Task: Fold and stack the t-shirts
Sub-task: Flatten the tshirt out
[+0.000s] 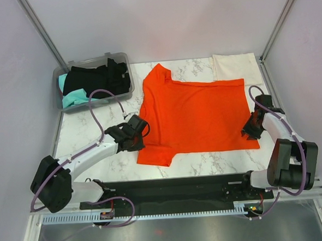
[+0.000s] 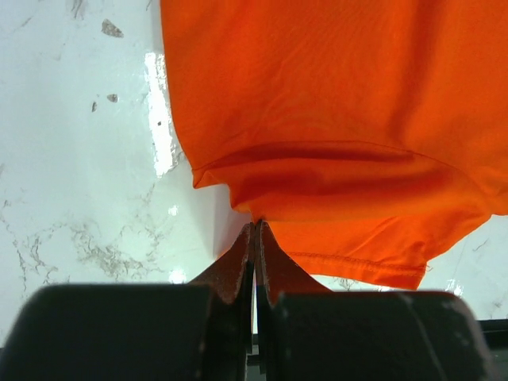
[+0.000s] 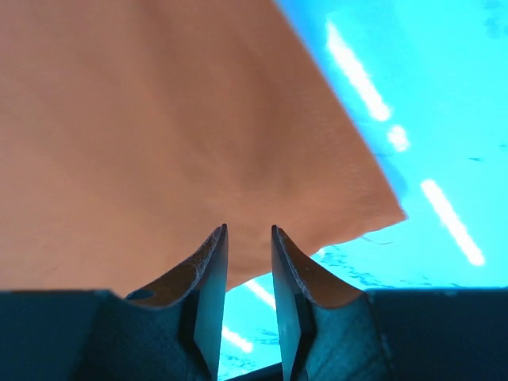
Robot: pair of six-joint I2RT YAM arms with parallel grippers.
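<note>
The white marble-patterned bench [image 1: 120, 168] carries a bright orange-red cloth t-shirt [image 1: 196, 115] spread flat at its middle. A clear grey plastic bin [image 1: 99, 57] at the far left corner holds crumpled black t-shirts [image 1: 95, 78] and a teal t-shirt [image 1: 75, 98]. A folded cream-white t-shirt [image 1: 234, 67] lies at the far right corner. The left gripper [image 2: 255, 230] is clenched on the orange shirt's left edge by the sleeve. The right gripper [image 3: 248, 234] stands narrowly parted at its near right corner.

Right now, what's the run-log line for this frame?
left gripper: shut on orange t-shirt edge | right gripper: open at its hem corner | shirt: spread out
</note>
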